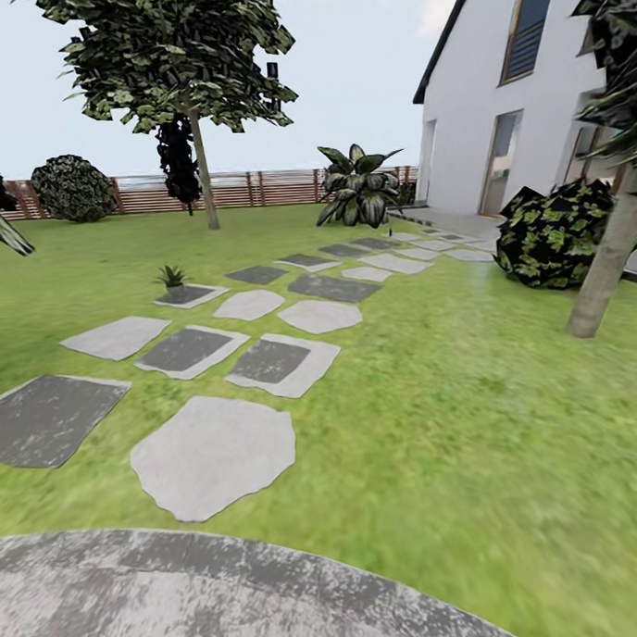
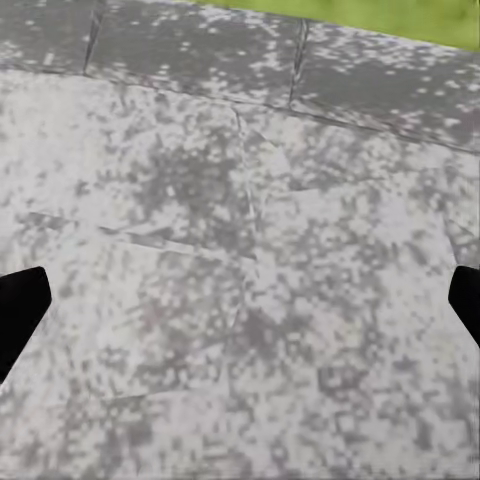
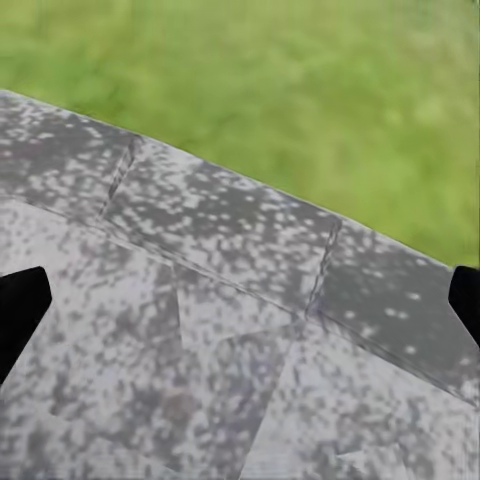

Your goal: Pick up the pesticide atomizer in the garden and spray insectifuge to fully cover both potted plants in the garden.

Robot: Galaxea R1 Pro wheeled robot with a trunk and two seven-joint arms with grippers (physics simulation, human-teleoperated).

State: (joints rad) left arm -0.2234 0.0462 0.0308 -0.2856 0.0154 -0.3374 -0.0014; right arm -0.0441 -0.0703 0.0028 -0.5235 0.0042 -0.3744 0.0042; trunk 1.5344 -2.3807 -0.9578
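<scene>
We note a green lawn [image 1: 471, 423] carrying grey stepping stones [image 1: 213, 457] that run toward the house, one small potted plant [image 1: 172, 277] at a far dark stone's edge, and a round grey paved patio [image 1: 182, 593] in the foreground.

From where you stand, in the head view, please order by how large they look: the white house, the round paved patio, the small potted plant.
As they look:
1. white house
2. paved patio, close in area to the house, so the order is unsure; it is nearest the camera and cut by the frame
3. potted plant, by far the smallest, far off
</scene>
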